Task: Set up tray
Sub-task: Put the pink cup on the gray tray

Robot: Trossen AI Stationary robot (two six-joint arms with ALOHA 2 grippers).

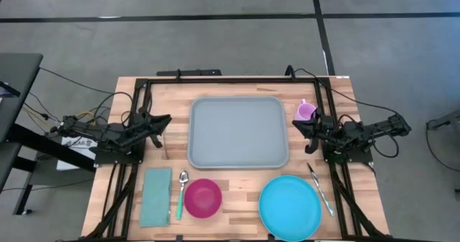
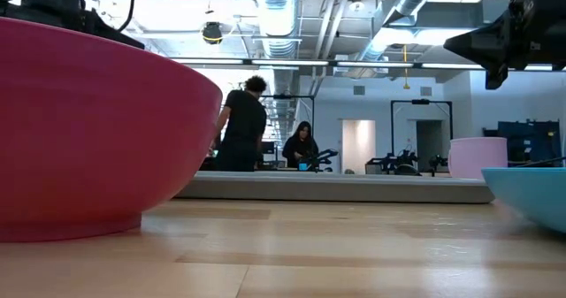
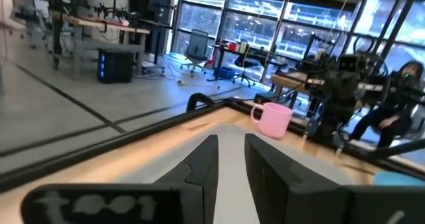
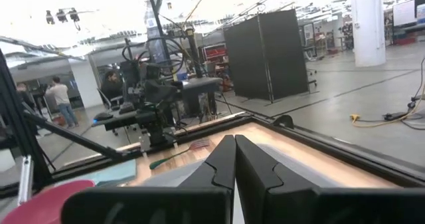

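Overhead arrangement on a light wooden desk [image 1: 237, 199] bounded by a black frame. The large flat grey-blue rectangular plastic tray [image 1: 238, 132], with rounded corners and a low raised rim, lies at the centre of the desk toward its far edge, with nothing on it. The left gripper [image 1: 162, 122] hangs just beside the tray's left edge, fingers slightly apart, as its wrist view shows [image 3: 229, 161]. The right gripper [image 1: 302, 128] hangs just beside the tray's right edge, fingers together [image 4: 234, 159]. A small pink plastic mug [image 1: 305, 111] stands near the tray's far right corner. Along the near edge lie, left to right, a teal folded napkin [image 1: 155, 197], a metal spoon with a teal handle [image 1: 181, 193], a round magenta bowl [image 1: 203, 197], a round bright-blue plate [image 1: 290, 206] and a teal-handled knife [image 1: 321, 189]. Two people [image 2: 243, 126] show in the room beyond.
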